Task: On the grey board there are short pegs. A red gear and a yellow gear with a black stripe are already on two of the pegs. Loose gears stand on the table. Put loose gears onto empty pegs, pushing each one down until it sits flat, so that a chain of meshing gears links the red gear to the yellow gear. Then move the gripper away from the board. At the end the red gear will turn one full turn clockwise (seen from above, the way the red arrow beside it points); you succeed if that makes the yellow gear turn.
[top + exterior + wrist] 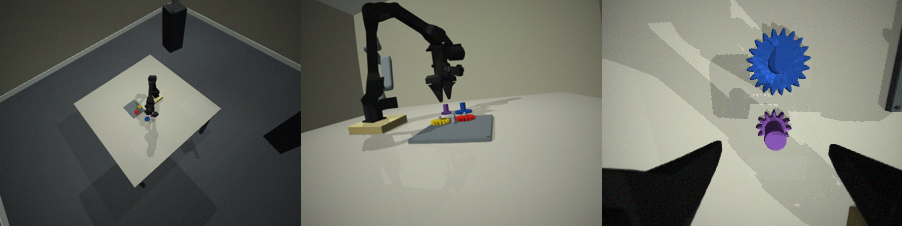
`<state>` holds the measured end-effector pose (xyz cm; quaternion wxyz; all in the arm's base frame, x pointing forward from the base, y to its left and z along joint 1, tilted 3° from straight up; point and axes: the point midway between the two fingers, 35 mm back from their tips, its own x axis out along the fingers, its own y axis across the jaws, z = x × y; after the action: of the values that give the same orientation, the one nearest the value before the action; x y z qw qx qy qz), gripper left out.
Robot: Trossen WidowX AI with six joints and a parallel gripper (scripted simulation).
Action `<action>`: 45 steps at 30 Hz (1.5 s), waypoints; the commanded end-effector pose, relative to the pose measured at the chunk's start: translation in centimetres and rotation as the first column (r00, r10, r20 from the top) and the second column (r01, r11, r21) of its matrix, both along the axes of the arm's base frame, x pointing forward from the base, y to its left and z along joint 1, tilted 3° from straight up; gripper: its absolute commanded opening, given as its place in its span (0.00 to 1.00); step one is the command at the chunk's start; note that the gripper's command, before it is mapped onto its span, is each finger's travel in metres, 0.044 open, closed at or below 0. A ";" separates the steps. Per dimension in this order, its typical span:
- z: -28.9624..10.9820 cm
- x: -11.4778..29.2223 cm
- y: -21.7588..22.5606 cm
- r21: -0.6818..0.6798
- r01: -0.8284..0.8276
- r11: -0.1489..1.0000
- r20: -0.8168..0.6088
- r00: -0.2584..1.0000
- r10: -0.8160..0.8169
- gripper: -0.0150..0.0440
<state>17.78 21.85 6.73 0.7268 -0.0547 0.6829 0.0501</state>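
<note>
The open jaws (445, 100) are holding nothing.
One blue gear (147, 118) (463, 110) (783, 61) and one purple gear (446, 112) (774, 131) are standing on the counter (112, 130) (526, 162) (632, 115).

Four gears (440, 121) (465, 118) (463, 111) (446, 112), one board (131, 107) (451, 135), one arm (151, 91) (372, 50)

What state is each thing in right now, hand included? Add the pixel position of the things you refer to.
Hand (445, 100) (773, 147): open, nothing between the fingers, above the table.
Purple gear (445, 110) (774, 131): loose, upright on the table.
Blue gear (147, 118) (463, 110) (793, 60): loose, upright on the table.
Red gear (135, 111) (465, 118): on a peg.
Yellow gear (139, 107) (440, 122): on a peg.
</note>
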 end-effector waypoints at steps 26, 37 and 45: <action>-2.7 0.0 -0.3 -0.011 0.004 1.000 -0.005 1.000 -0.004 0.73; -2.7 0.0 -0.3 -0.011 0.004 1.000 -0.005 1.000 -0.004 0.34; -2.2 0.1 -0.2 -0.011 0.004 1.000 -0.004 1.000 -0.004 0.25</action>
<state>17.74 21.52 4.14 0.7238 -0.0566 0.6863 0.0444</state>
